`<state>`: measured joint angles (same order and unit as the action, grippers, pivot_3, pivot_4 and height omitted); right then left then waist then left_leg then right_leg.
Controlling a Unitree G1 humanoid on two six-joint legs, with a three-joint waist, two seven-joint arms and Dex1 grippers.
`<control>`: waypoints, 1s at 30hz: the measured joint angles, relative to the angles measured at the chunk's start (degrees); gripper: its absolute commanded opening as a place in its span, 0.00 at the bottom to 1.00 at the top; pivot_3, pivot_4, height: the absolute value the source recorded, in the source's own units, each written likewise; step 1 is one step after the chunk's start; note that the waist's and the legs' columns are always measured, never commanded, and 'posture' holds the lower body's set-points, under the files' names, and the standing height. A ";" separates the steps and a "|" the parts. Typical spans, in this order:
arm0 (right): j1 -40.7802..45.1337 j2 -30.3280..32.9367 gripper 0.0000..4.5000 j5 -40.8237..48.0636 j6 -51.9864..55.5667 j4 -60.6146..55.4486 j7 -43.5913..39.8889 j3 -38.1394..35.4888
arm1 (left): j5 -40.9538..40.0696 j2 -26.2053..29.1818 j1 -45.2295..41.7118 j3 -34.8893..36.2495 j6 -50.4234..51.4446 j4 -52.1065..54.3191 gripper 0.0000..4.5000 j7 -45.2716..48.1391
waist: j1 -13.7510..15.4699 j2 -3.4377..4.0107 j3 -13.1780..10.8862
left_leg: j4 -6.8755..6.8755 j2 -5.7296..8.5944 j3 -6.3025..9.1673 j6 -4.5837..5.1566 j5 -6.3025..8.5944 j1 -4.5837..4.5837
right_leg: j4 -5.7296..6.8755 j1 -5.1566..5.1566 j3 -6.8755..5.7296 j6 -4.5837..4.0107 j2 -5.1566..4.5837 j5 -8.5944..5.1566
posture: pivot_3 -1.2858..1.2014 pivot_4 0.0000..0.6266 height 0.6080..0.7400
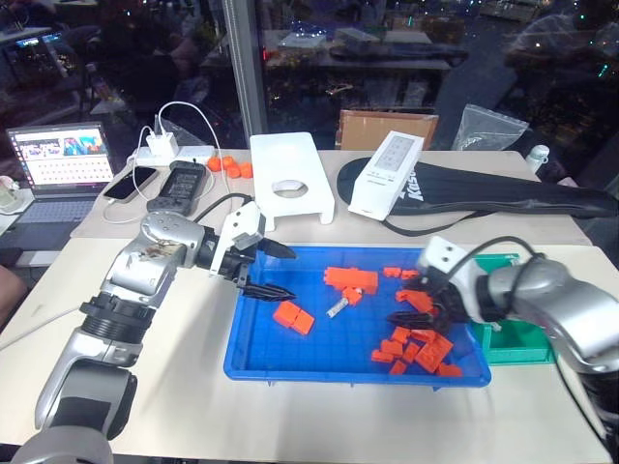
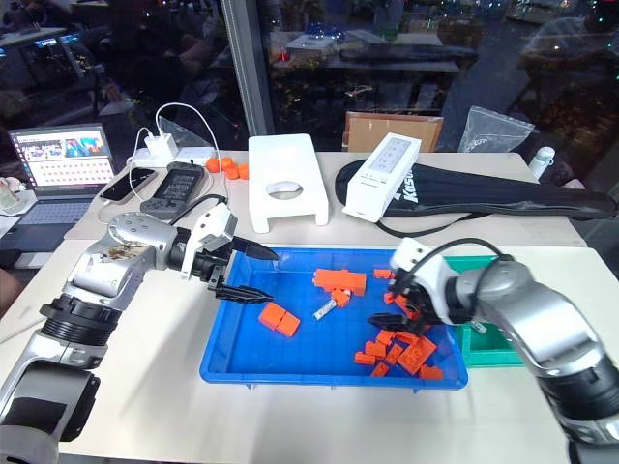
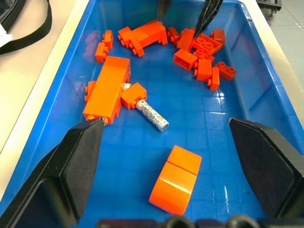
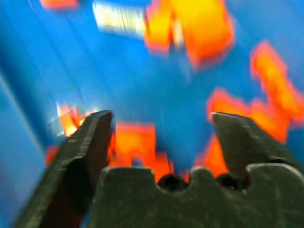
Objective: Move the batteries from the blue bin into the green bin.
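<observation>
The blue bin (image 1: pixel 319 356) sits in front of me with several orange blocks scattered in it. One slim silver battery (image 1: pixel 337 308) lies near the bin's middle, beside a long orange block (image 3: pixel 108 92); the left wrist view shows it up close (image 3: pixel 152 115). My left gripper (image 1: pixel 290 273) hovers open over the bin's left end, pointing toward the battery, with nothing between its fingers. Over the heap of orange blocks at the bin's right end, my right gripper (image 1: pixel 411 311) stands open and empty (image 4: pixel 161 118). The green bin (image 1: pixel 522 340) lies just right of the blue one, partly hidden by my right arm.
Behind the blue bin stand a white tray (image 1: pixel 290 179), a white box (image 1: pixel 387 174) and a long black bag (image 1: pixel 493 196). A laptop (image 1: pixel 58 164), a phone, a handset and a few orange caps (image 1: pixel 229 166) occupy the back left. Bare tabletop lies in front.
</observation>
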<state>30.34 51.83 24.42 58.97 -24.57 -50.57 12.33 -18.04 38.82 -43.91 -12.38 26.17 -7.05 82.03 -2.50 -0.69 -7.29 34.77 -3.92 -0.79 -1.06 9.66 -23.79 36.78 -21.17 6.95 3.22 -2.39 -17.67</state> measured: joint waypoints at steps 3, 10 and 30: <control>3.71 -3.26 0.91 -2.61 -2.96 2.57 -1.00 6.67 | 0.04 0.19 -0.26 0.03 0.03 -0.01 1.00 -0.11 | 0.29 0.01 0.00 | 0.01 0.00 0.00 0.00 0.00 -0.04 | -0.03 -0.01 -0.02 -0.01 0.00 0.00 | 0.52 0.24 0.79; 10.02 -10.32 0.91 -10.26 -11.56 12.09 -4.40 17.57 | 0.03 1.43 -0.12 0.10 0.19 0.40 1.00 -0.21 | 0.83 0.01 -0.01 | 0.03 0.00 -0.01 0.00 0.00 -0.07 | 0.01 -0.03 -0.03 -0.03 -0.01 0.02 | 0.52 0.24 0.79; 9.50 -14.00 0.05 -16.74 -17.12 19.57 -10.69 18.05 | -3.72 1.82 0.28 3.77 0.71 2.31 1.00 -0.69 | 1.68 0.01 0.00 | 0.06 0.01 -0.01 0.00 0.00 -0.04 | 0.12 -0.03 -0.05 -0.17 -0.01 0.10 | 0.52 0.24 0.79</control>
<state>39.84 37.83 7.67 41.85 -4.99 -61.26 30.38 -21.76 40.63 -43.62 -8.61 26.87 -4.74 81.35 -0.81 -0.67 -7.29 34.83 -3.92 -0.80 -1.06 9.66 -23.84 36.89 -21.20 6.90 3.05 -2.40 -17.58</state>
